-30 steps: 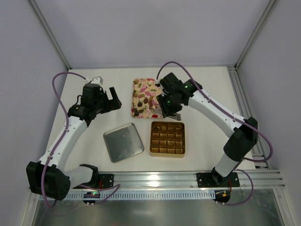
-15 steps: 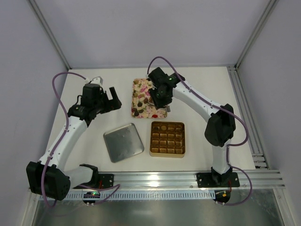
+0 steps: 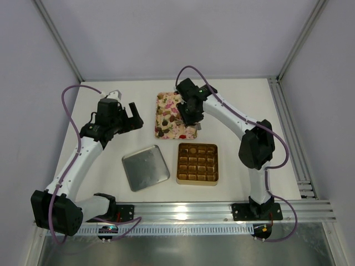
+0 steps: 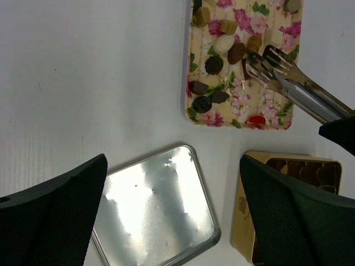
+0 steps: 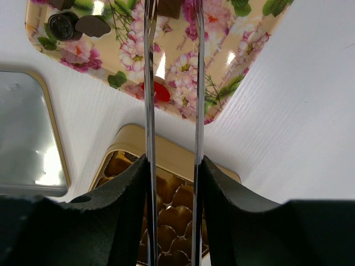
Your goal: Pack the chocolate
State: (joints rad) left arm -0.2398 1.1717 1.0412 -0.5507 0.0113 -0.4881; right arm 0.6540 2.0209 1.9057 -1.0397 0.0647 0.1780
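Observation:
The chocolates [image 3: 165, 115] lie scattered on the pink floral tray [image 3: 188, 134]: mostly dark brown pieces, a few tan and white, and one red sweet [image 5: 158, 91] near its front edge. My right gripper [image 3: 191, 113] is shut on metal tongs [image 4: 294, 88]. The forked tips of the tongs hang slightly apart over the tray, beside a brown chocolate [image 4: 237, 52]. I cannot tell whether they hold a piece. My left gripper [image 3: 133, 113] is open and empty, left of the tray above the table. The gold box [image 3: 180, 163] with grid cells sits in front of the tray.
A silver lid [image 3: 145, 167] lies flat, left of the gold box and under my left gripper's view [image 4: 155, 205]. The enclosure walls and a metal rail [image 3: 288, 127] bound the table at the right.
My right arm has swung left and farther back, from the tray's near right corner to above its middle, carrying the tongs. The left arm has not moved.

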